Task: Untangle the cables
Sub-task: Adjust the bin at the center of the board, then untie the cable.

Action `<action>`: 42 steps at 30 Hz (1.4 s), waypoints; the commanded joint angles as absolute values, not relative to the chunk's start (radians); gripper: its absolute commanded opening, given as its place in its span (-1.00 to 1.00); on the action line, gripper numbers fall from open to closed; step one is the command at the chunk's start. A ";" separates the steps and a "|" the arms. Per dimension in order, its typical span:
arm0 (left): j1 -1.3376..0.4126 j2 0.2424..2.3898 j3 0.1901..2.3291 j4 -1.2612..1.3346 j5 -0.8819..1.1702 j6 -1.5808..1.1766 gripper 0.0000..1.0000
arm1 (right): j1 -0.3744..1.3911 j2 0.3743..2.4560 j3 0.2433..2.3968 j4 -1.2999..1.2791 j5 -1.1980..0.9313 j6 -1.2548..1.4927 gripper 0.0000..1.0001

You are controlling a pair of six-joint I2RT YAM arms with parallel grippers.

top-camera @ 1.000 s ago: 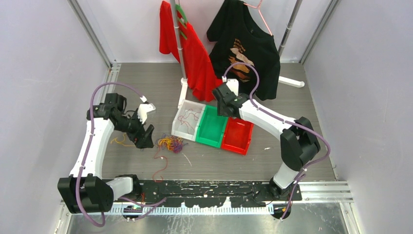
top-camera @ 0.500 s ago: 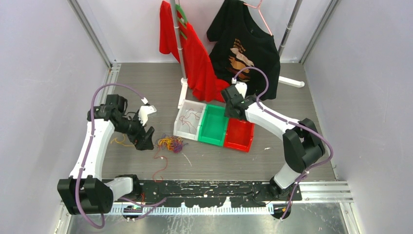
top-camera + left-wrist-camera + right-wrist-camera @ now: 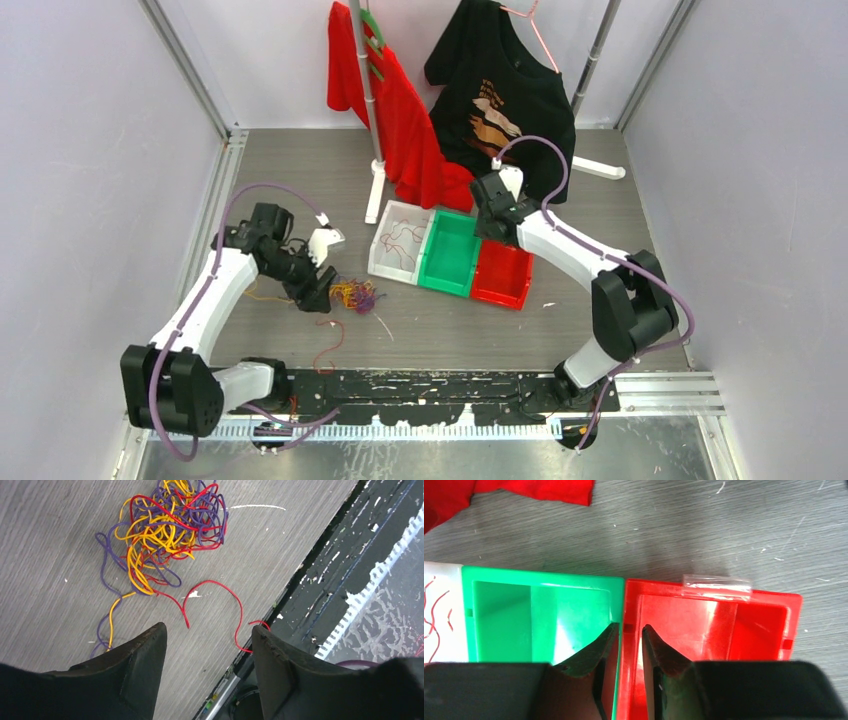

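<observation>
The cables (image 3: 165,525) lay in a red, yellow and purple knot; left pincer (image 3: 207,629) stood spread, right pincer (image 3: 629,627) pinched the bins (image 3: 539,577) by their adjoining walls.

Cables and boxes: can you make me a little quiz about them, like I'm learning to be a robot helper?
1. True or false: the white bin has red cables in it.
2. The right gripper has one finger in each of two bins. Which ones? A: white and green. B: green and red. C: white and red.
3. What colour is the long loose strand that runs from the tangle, past the open left gripper, to the edge of the table?

Key: 1 true. 2 B, the green bin and the red bin. 3 red.
</observation>
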State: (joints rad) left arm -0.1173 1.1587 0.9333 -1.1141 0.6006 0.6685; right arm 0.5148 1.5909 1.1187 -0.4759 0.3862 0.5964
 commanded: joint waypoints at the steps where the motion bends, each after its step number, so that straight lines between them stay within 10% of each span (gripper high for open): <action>1: -0.139 1.211 0.925 -0.944 0.552 0.556 0.17 | 0.506 1.502 1.106 -0.486 0.392 0.558 -0.38; 12: -0.140 1.482 0.998 -0.926 0.534 0.592 -0.27 | 0.533 1.400 1.081 -0.441 0.394 0.545 0.17; 25: -0.139 1.491 0.990 -0.840 0.468 0.545 -0.83 | 0.656 1.336 1.090 -0.360 0.421 0.505 0.05; 34: -0.140 1.426 0.949 -0.830 0.418 0.528 0.01 | 0.692 1.324 1.084 -0.348 0.429 0.500 0.15; 42: -0.139 1.444 0.918 -0.785 0.454 0.502 -0.01 | 0.699 1.308 1.068 -0.341 0.411 0.514 0.05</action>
State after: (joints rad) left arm -0.1383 1.4494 0.9306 -0.8448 0.4271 0.5236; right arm 0.6930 1.3663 1.0668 -0.3923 0.3996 0.5072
